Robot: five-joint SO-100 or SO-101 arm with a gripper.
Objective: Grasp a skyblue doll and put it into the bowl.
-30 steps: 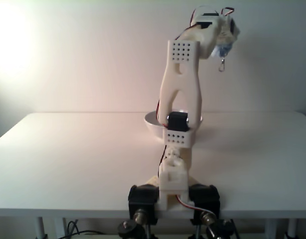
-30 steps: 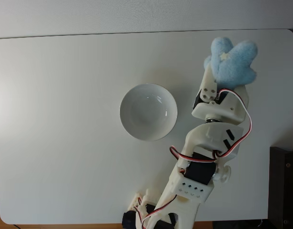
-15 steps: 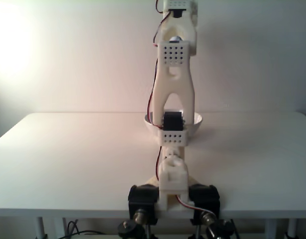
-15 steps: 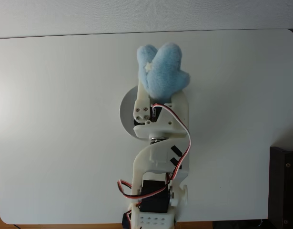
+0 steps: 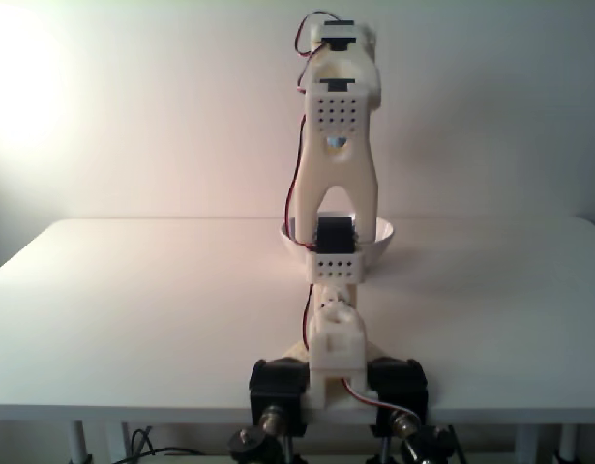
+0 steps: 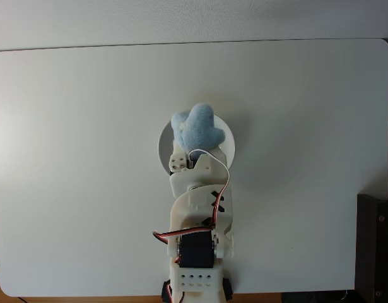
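In a fixed view from above, the arm [image 6: 197, 214] reaches from the near edge of the white table [image 6: 74, 158] toward the middle of it. The gripper [image 6: 187, 150] is at the end of the arm, above the bowl [image 6: 163, 144], and it is clamped on the skyblue doll [image 6: 195, 129]. The doll sticks out from the front of the gripper, and one white finger [image 6: 178, 158] shows at its left side. The doll covers the far part of the bowl and most of its centre; it also hangs a little over the far rim. Whether the doll touches the bowl or is held above it, I cannot tell from this view. Red and white wires [image 6: 209, 189] run along the upper part of the arm.

In a fixed view from the front, the arm [image 5: 338, 193] stands upright in the middle, with its base [image 5: 336, 382] clamped at the near edge of the table [image 5: 133, 309]. The bowl [image 5: 384, 237] sits behind the arm, near the centre of the table, and its rim shows on both sides of the arm. A small pale-blue patch [image 5: 337, 144] is seen through the opening in the upper arm; it may be the doll, but it is too small to tell. A black box [image 6: 376, 249] stands beyond the right edge of the table in the view from above.
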